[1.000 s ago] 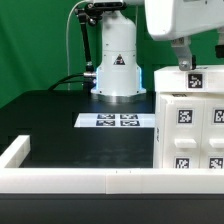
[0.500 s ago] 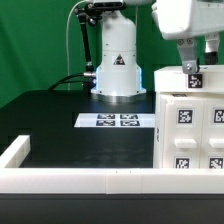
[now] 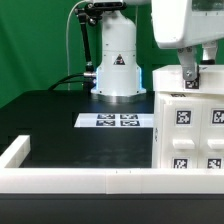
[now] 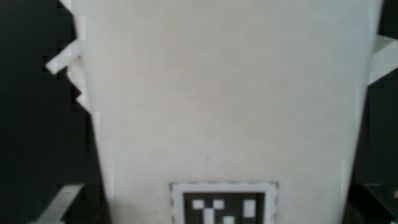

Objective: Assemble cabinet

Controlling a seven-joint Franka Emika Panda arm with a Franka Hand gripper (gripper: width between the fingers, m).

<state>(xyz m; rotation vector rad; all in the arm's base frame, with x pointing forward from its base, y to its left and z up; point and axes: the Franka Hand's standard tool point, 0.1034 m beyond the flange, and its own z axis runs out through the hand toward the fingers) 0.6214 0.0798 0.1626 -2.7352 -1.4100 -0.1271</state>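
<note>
The cabinet [image 3: 190,135], a large white box with black-and-white tags on its faces, stands at the exterior view's right. My gripper [image 3: 190,78] has come down onto its top edge, and one finger [image 3: 187,68] shows in front of the top tag. In the wrist view a white cabinet panel [image 4: 222,100] fills the picture, with a tag [image 4: 226,205] near my gripper [image 4: 222,212]. The jaws stand wide apart on either side of this panel. They are closing on it.
The marker board [image 3: 118,121] lies flat on the black table in front of the robot base [image 3: 115,65]. A long white border rail [image 3: 80,180] runs along the front edge and turns up at the exterior view's left [image 3: 14,150].
My gripper has moved down, onto the cabinet's top. It now covers the top tag that showed earlier. The cabinet has shifted slightly to the exterior view's left.
</note>
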